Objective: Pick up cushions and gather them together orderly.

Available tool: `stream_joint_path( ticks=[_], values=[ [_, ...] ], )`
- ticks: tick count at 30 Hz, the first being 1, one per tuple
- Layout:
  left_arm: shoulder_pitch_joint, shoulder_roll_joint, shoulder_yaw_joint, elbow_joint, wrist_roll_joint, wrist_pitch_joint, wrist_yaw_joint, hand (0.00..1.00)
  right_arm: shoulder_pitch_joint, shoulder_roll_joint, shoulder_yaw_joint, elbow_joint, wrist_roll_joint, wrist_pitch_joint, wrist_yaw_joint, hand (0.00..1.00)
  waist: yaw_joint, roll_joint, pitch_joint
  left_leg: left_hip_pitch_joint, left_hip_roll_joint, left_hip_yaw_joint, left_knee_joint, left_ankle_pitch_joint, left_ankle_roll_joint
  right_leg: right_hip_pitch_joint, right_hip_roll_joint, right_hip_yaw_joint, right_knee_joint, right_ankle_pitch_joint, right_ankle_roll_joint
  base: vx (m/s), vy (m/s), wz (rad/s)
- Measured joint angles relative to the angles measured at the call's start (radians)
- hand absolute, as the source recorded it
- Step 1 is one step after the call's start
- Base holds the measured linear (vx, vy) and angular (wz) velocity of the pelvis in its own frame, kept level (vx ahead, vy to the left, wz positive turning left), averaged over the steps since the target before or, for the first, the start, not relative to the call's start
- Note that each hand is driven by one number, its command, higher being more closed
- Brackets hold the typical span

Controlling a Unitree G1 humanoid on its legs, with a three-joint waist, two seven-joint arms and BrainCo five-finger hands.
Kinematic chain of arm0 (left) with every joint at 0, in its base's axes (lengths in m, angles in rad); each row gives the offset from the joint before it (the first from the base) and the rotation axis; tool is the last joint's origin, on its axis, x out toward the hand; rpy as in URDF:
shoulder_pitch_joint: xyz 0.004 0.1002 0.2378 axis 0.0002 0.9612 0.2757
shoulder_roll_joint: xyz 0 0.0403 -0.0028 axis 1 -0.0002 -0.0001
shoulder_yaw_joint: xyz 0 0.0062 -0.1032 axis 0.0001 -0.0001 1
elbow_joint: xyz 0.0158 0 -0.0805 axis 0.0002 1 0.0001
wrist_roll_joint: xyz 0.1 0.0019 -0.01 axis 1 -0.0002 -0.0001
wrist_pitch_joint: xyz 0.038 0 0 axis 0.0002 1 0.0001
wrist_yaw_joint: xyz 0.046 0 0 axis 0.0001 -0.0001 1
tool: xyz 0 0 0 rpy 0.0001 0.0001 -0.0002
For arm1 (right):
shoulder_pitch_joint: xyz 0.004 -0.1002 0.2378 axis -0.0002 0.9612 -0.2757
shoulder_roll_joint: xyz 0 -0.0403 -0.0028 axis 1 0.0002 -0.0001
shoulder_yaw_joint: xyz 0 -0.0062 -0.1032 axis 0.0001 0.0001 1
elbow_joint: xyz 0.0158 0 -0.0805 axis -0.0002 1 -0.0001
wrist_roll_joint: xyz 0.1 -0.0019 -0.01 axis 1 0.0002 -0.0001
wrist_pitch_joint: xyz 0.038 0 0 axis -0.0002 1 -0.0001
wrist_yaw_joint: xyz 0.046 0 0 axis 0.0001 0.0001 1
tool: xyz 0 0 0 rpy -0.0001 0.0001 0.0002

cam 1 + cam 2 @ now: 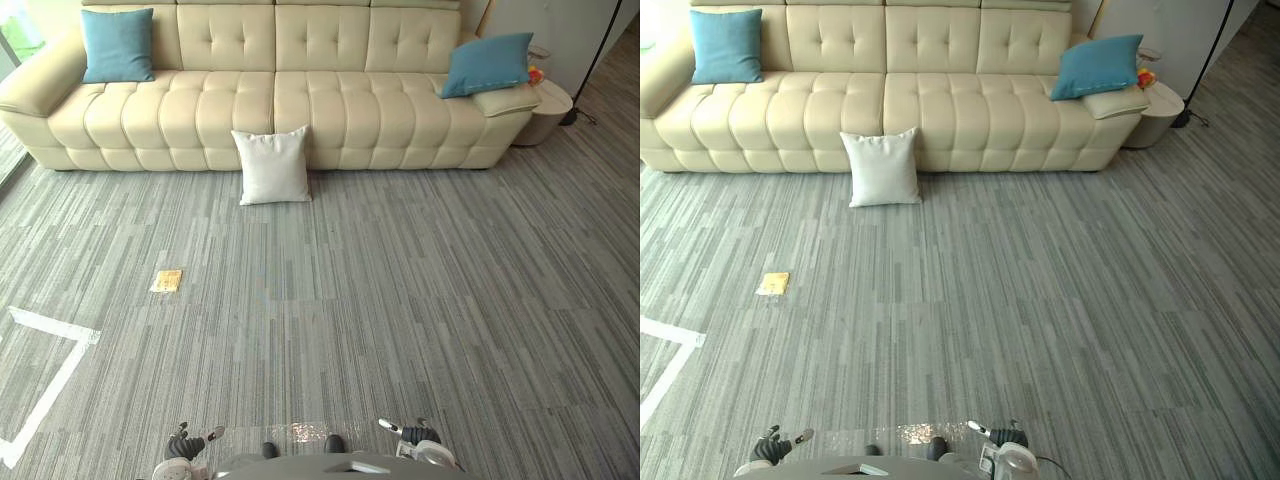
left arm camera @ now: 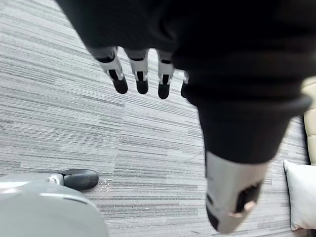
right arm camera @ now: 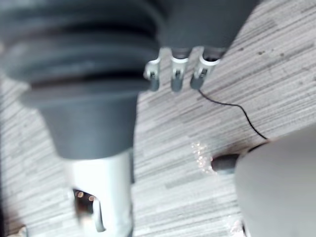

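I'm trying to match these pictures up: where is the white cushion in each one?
Left eye view: white cushion on the floor, leaning against the sofa front.
Right eye view: cushion left of centre.
Left wrist view: cushion past the left robot hand, by the sofa.
Shared landmark: the cream sofa.

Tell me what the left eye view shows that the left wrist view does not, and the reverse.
Left eye view adds: one teal square cushion at the left end of the cream tufted sofa, a second teal cushion at its right end, a flat yellow item on the floor. Left wrist view adds: the left hand with straight fingers, holding nothing. Both: the white square cushion on the grey striped carpet, and the sofa.
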Motion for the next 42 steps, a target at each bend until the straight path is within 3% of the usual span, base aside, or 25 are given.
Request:
stream_joint_path(
  ticks=[5,8,12,13,15,16,17,20,21,23,25,26,27,28,29,31,32,33,34,35,36,37,39,40,42],
  values=[
    [-0.005,0.003,0.0,-0.002,0.0,0.0,-0.001,0.0,-0.001,-0.001,0.001,-0.001,0.0,0.0,0.0,0.0,0.011,-0.005,0.002,-0.042,0.0,0.024,0.01,-0.018,0.004,-0.046,-0.001,0.016,0.006,-0.008,0.009,0.01,-0.003,-0.1],
    [-0.019,0.01,-0.002,-0.005,0.001,0.001,-0.002,0.0,-0.003,-0.001,0.001,-0.006,0.003,0.0,-0.001,0.0,0.015,-0.009,0.012,-0.111,0.005,0.052,0.136,-0.098,0.012,-0.091,-0.011,0.028,0.051,-0.037,0.02,0.09,0.04,-0.16],
    [-0.021,0.01,-0.028,-0.017,0.0,0.001,-0.002,0.0,0.002,-0.003,-0.014,-0.042,0.011,0.0,-0.001,0.0,0.015,0.006,0.03,-0.15,0.013,0.064,0.299,-0.234,0.031,-0.172,-0.044,0.018,0.307,-0.173,0.053,0.13,0.091,-0.12],
    [-0.023,0.009,-0.045,-0.025,0.001,0.002,-0.001,0.0,0.002,-0.003,-0.016,-0.066,0.021,-0.001,0.0,0.0,0.022,0.015,0.035,-0.145,0.013,0.067,0.346,-0.286,0.042,-0.261,-0.072,-0.017,0.532,-0.216,0.064,0.2,0.174,-0.16],
    [-0.027,0.011,-0.048,-0.031,0.001,0.003,-0.001,0.0,0.008,0.002,-0.016,-0.101,0.033,-0.004,0.0,0.0,0.02,0.018,0.044,-0.132,0.009,0.057,0.375,-0.311,0.06,-0.349,-0.105,-0.041,0.749,-0.214,0.04,0.25,0.148,0.04],
    [-0.037,0.015,-0.047,-0.033,0.0,0.007,0.001,0.0,0.014,0.005,-0.011,-0.124,0.045,-0.006,0.001,0.0,0.013,0.016,0.056,-0.092,0.001,0.047,0.384,-0.34,0.073,-0.413,-0.126,-0.052,0.913,-0.241,0.017,0.37,0.106,0.24],
    [-0.037,0.017,-0.047,-0.032,0.0,0.01,0.001,0.0,0.012,0.005,-0.008,-0.126,0.049,-0.008,0.001,0.0,0.013,0.014,0.056,-0.051,0.001,0.028,0.378,-0.361,0.071,-0.438,-0.129,-0.066,0.985,-0.28,0.023,0.41,0.093,0.31],
    [-0.062,0.012,-0.047,-0.032,0.001,0.011,0.001,0.0,-0.002,-0.003,-0.011,-0.127,0.059,-0.01,0.001,0.0,-0.002,0.019,0.063,0.035,0.014,-0.018,0.319,-0.368,0.066,-0.506,-0.115,-0.135,0.989,-0.35,0.002,0.55,0.02,0.48],
    [-0.079,-0.003,-0.048,-0.032,0.001,0.011,0.001,0.0,-0.019,-0.015,-0.013,-0.135,0.06,-0.013,0.0,0.0,-0.014,0.044,0.076,0.079,0.048,-0.029,0.279,-0.372,0.049,-0.553,-0.076,-0.18,0.927,-0.354,-0.023,0.56,-0.045,0.42],
    [-0.11,-0.014,-0.063,-0.032,0.002,0.01,0.002,0.0,-0.026,-0.031,-0.008,-0.155,0.059,-0.017,0.0,0.0,-0.022,0.06,0.094,0.116,0.085,-0.037,0.253,-0.365,-0.003,-0.639,-0.022,-0.223,0.769,-0.297,-0.051,0.63,-0.073,0.39],
    [-0.133,-0.02,-0.082,-0.031,0.003,0.009,0.0,0.0,-0.017,-0.044,0.0,-0.151,0.057,-0.018,-0.001,0.0,-0.037,0.046,0.118,0.172,0.09,-0.051,0.242,-0.35,-0.049,-0.677,0.017,-0.214,0.492,-0.145,-0.061,0.75,-0.112,0.51],
    [-0.13,-0.019,-0.087,-0.03,0.005,0.009,0.0,0.0,0.012,-0.041,0.01,-0.142,0.057,-0.008,0.0,0.0,-0.059,0.02,0.119,0.213,0.073,-0.08,0.237,-0.349,-0.083,-0.656,0.026,-0.176,0.284,-0.022,-0.064,0.87,-0.159,0.72],
    [-0.131,-0.032,-0.088,-0.018,0.012,0.008,-0.002,0.0,0.026,-0.04,-0.001,-0.118,0.058,-0.003,0.0,0.0,-0.068,0.029,0.127,0.258,0.091,-0.109,0.241,-0.345,-0.095,-0.644,0.029,-0.15,0.296,0.214,-0.195,0.86,-0.165,0.56],
    [-0.162,-0.052,-0.077,-0.01,0.024,0.006,-0.007,0.0,0.001,-0.04,-0.027,-0.108,0.058,0.003,0.0,0.0,-0.066,0.067,0.151,0.245,0.118,-0.107,0.273,-0.296,-0.14,-0.674,0.035,-0.152,0.414,0.123,-0.195,0.77,-0.176,0.34],
    [-0.17,-0.059,-0.073,-0.013,0.027,0.002,-0.006,0.0,-0.003,-0.036,-0.04,-0.108,0.058,0.001,0.0,0.0,-0.069,0.069,0.154,0.235,0.113,-0.11,0.284,-0.248,-0.159,-0.698,0.019,-0.156,0.479,0.093,-0.191,0.68,-0.202,0.22],
    [-0.164,-0.091,-0.023,-0.02,0.035,-0.005,-0.004,0.0,0.01,-0.038,-0.042,-0.126,0.058,-0.001,0.0,0.0,-0.093,0.091,0.158,0.231,0.122,-0.102,0.359,-0.02,-0.122,-0.655,-0.011,-0.173,0.622,-0.068,-0.186,0.73,-0.268,0.54],
    [-0.161,-0.092,-0.011,-0.022,0.034,-0.005,-0.003,0.0,0.014,-0.042,-0.032,-0.131,0.058,-0.002,0.0,0.0,-0.094,0.091,0.158,0.215,0.13,-0.09,0.415,0.028,-0.111,-0.635,-0.01,-0.174,0.633,-0.102,-0.178,0.64,-0.266,0.43],
    [-0.157,-0.096,0.007,-0.024,0.033,-0.001,-0.001,0.0,0.027,-0.046,-0.017,-0.156,0.058,-0.003,0.0,0.0,-0.09,0.094,0.159,0.162,0.147,-0.087,0.543,0.149,-0.113,-0.588,0.002,-0.173,0.628,-0.158,-0.171,0.59,-0.239,0.15],
    [-0.143,-0.103,0.028,-0.034,0.03,0.0,0.0,0.0,0.037,-0.046,-0.009,-0.176,0.058,-0.005,-0.002,0.0,-0.088,0.1,0.159,0.086,0.176,-0.086,0.705,0.222,-0.127,-0.543,0.022,-0.167,0.609,-0.201,-0.167,0.57,-0.215,0.16],
    [-0.138,-0.11,0.051,-0.044,0.027,0.002,0.0,0.0,0.045,-0.046,-0.008,-0.182,0.059,-0.005,-0.005,0.0,-0.088,0.104,0.157,0.009,0.206,-0.08,0.858,0.179,-0.134,-0.51,0.034,-0.172,0.595,-0.217,-0.17,0.51,-0.175,0.11],
    [-0.131,-0.117,0.083,-0.059,0.02,0.005,0.003,0.0,0.062,-0.046,-0.006,-0.191,0.061,-0.004,-0.01,0.0,-0.072,0.101,0.158,-0.103,0.26,-0.03,1.091,0.103,-0.128,-0.45,0.056,-0.174,0.573,-0.247,-0.191,0.49,-0.155,-0.05],
    [-0.121,-0.118,0.102,-0.081,0.016,0.01,0.004,0.0,0.081,-0.047,-0.003,-0.199,0.067,-0.007,-0.015,0.0,-0.05,0.099,0.159,-0.181,0.311,0.028,1.22,0.034,-0.111,-0.381,0.071,-0.172,0.546,-0.261,-0.199,0.48,-0.137,-0.16],
    [-0.116,-0.118,0.119,-0.1,0.0,0.012,0.009,0.0,0.09,-0.047,0.004,-0.199,0.091,-0.007,-0.018,0.0,-0.034,0.093,0.159,-0.266,0.344,0.089,1.279,-0.06,-0.07,-0.283,0.076,-0.153,0.507,-0.282,-0.191,0.45,-0.072,-0.22],
    [-0.113,-0.12,0.118,-0.117,-0.001,0.01,0.019,0.0,0.088,-0.049,0.007,-0.201,0.098,-0.008,-0.022,0.0,-0.022,0.08,0.157,-0.346,0.351,0.132,1.259,-0.121,-0.06,-0.21,0.076,-0.134,0.458,-0.283,-0.174,0.41,-0.034,-0.24],
    [-0.113,-0.12,0.117,-0.133,-0.001,0.007,0.02,0.0,0.085,-0.049,0.01,-0.208,0.099,-0.009,-0.023,0.0,-0.009,0.08,0.152,-0.424,0.351,0.175,1.178,-0.175,-0.057,-0.135,0.076,-0.112,0.391,-0.274,-0.156,0.42,0.021,-0.29]
  ],
)
